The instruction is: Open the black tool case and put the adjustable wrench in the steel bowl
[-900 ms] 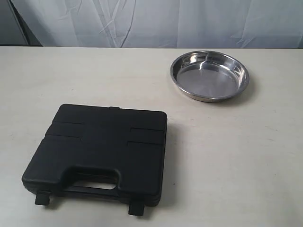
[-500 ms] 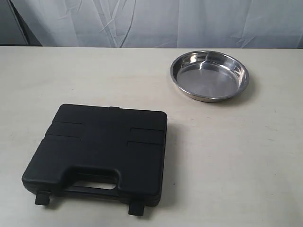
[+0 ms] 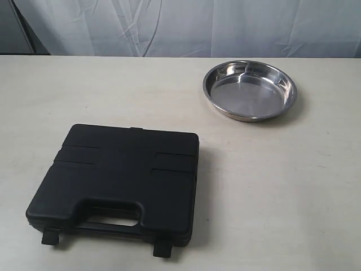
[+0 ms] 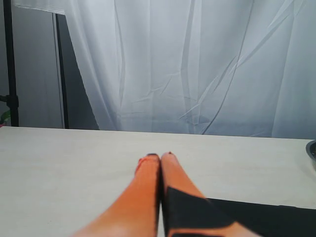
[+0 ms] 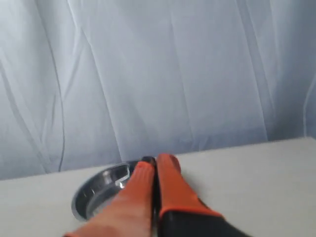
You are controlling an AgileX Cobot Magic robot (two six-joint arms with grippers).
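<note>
The black tool case [image 3: 115, 183] lies flat and closed on the table's near left, handle and two latches toward the front edge. The steel bowl [image 3: 249, 90] sits at the back right with nothing in it. No adjustable wrench shows in any view. Neither arm appears in the exterior view. In the left wrist view my left gripper [image 4: 159, 157] is shut, orange fingers pressed together above the table, with a corner of the black tool case [image 4: 247, 219] beside it. In the right wrist view my right gripper [image 5: 156, 161] is shut, holding nothing, with the steel bowl [image 5: 96, 190] just beyond it.
A white curtain [image 3: 186, 25] hangs behind the cream table [image 3: 282, 186]. A dark stand pole [image 4: 10, 64] rises past the table's back edge in the left wrist view.
</note>
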